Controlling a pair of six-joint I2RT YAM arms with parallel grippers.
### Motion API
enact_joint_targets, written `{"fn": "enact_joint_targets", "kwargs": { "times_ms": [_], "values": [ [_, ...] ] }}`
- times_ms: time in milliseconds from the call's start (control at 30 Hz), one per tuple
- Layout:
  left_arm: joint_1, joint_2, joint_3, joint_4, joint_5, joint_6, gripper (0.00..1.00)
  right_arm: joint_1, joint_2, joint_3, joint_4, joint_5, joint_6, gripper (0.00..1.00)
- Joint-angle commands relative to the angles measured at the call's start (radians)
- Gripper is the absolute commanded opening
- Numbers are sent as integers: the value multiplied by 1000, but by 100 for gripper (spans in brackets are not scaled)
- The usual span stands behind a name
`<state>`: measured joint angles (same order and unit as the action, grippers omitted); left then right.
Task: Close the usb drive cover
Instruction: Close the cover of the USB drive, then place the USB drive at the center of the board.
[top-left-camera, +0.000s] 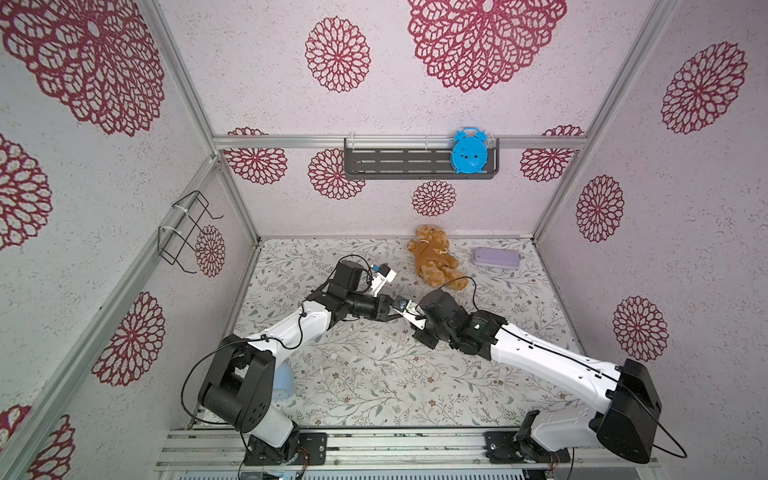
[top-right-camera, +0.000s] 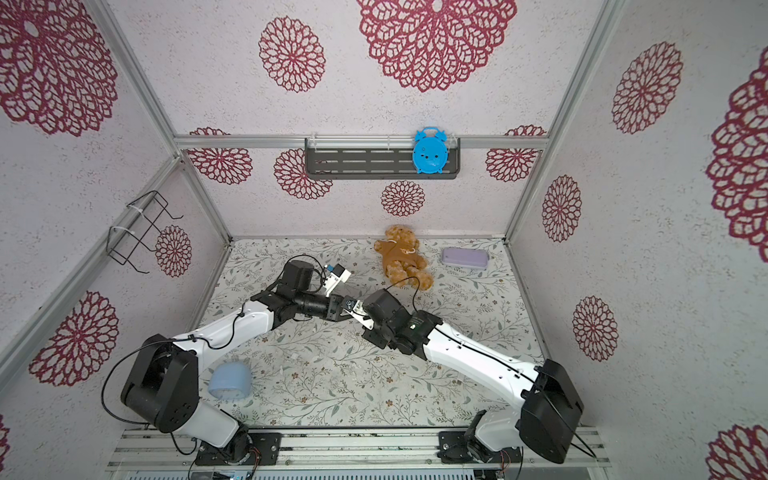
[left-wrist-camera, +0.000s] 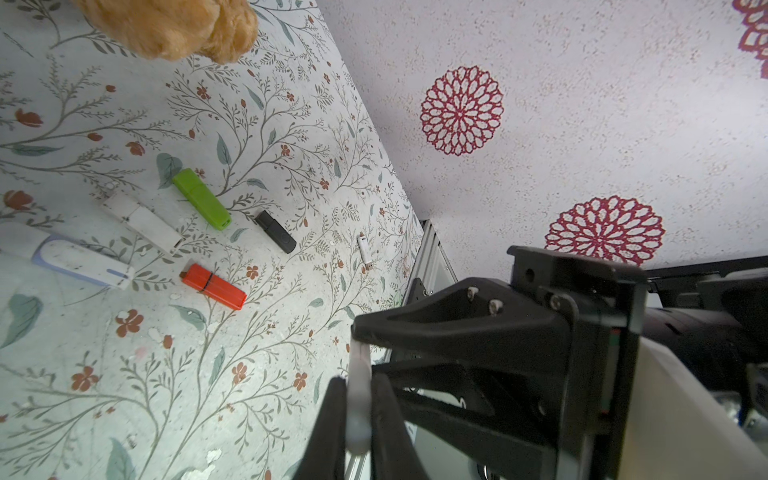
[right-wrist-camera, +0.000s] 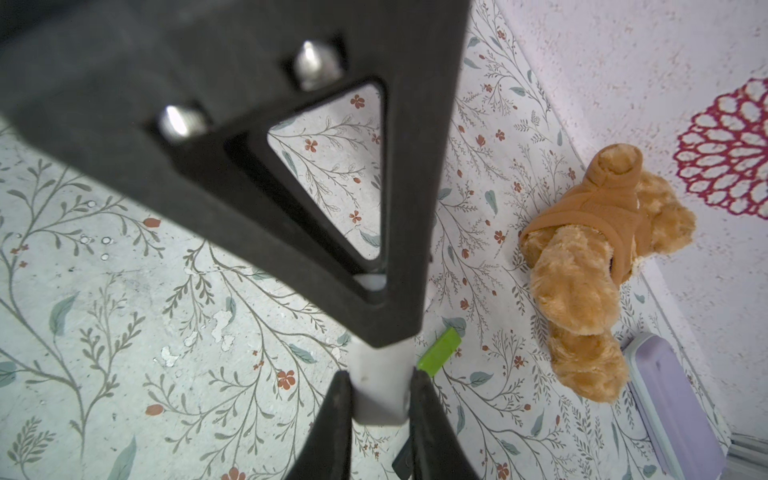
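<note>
A white usb drive (left-wrist-camera: 358, 395) hangs in the air over the middle of the floral table (top-left-camera: 374, 374), gripped from two sides. My left gripper (left-wrist-camera: 358, 415) is shut on its wide faces. My right gripper (right-wrist-camera: 380, 409) is shut on the narrow edges of the white piece (right-wrist-camera: 380, 386) at the opposite end. The two grippers meet tip to tip, so each one's black finger fills part of the other wrist view. Those fingers hide the joint between the drive's body and its cover, so I cannot tell which end is the cover.
Several other drives lie on the table: green (left-wrist-camera: 200, 198), white (left-wrist-camera: 143, 222), black (left-wrist-camera: 275, 231), orange (left-wrist-camera: 214, 286). A teddy bear (top-left-camera: 434, 257) and a purple case (top-left-camera: 496, 258) sit at the back. A light blue cup (top-right-camera: 230, 380) lies by the left arm's base.
</note>
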<state>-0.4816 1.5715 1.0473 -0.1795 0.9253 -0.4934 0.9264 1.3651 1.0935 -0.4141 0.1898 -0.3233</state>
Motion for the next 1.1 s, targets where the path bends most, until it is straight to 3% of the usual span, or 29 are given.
{"fn": "enact_joint_targets", "kwargs": {
  "times_ms": [0, 333, 500, 600, 633, 667, 767, 900, 1067],
  "values": [
    [-27, 21, 6, -29, 84, 22, 8, 7, -5, 67, 190, -68, -40, 19],
    [-49, 48, 6, -35, 111, 19, 8, 6, 21, 132, 268, -121, -49, 19],
    [-34, -13, 2, -13, -35, -10, 8, 6, 2, 67, 211, -35, -23, 19],
    [1, -78, -27, 48, -138, -62, 15, -2, -44, -29, 188, 21, 30, 18],
    [16, -98, -37, 65, -161, -75, 22, -6, -61, -63, 182, 28, 53, 18],
    [31, -112, -45, 70, -186, -89, 36, -10, -76, -92, 179, 32, 72, 18],
    [70, -166, -85, 120, -222, -122, 52, -17, -111, -169, 183, 30, 131, 18],
    [93, -243, -131, 120, -315, -118, 57, -38, -92, -212, 192, -7, 209, 18],
    [106, -399, -213, 70, -574, -80, 60, -71, 47, -171, 139, -121, 360, 18]
  ]
}}
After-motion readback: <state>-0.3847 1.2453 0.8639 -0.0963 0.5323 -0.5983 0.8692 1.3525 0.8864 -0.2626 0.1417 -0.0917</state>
